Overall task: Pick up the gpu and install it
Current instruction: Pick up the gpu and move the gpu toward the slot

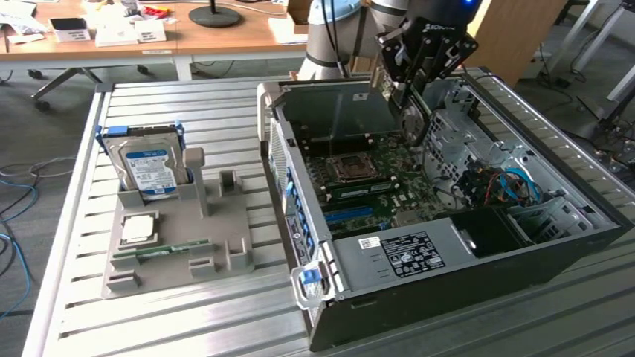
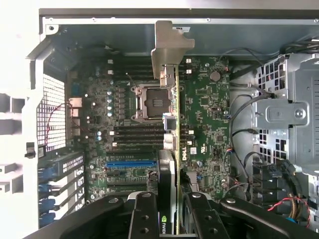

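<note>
Tool: clamped on the gpu, above the open computer case.
Gpu position: edge-on inside the case, over the motherboard, bracket end toward the case wall; whether it touches a slot, cannot tell.
Hard drive: upright in the grey holder, outside the case.
Desk: slatted metal, carrying the case and holder.

Exterior view: parts tray at 9 o'clock of case, hard drive at tray's 12, gpu above motherboard inside case.
</note>
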{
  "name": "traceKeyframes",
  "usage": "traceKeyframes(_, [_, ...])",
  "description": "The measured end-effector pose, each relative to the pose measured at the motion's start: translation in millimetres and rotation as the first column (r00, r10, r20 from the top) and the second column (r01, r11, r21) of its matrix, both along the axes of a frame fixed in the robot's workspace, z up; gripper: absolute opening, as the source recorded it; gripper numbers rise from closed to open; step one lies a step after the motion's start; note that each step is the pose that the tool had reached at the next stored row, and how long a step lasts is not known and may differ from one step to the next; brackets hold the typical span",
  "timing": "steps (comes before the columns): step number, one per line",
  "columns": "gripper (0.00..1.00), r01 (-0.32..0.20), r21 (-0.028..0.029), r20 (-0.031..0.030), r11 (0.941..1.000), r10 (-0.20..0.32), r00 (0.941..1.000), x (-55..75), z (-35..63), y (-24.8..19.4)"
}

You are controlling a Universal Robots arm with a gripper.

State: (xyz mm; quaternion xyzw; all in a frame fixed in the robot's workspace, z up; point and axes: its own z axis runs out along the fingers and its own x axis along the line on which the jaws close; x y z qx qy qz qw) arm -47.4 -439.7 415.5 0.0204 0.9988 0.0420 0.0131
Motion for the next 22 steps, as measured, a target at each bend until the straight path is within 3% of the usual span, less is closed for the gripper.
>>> traceKeyframes(22, [0.27,0.000,0.0000,0.0000,1.0000,0.000,1.0000,11.2,0.0,0.0])
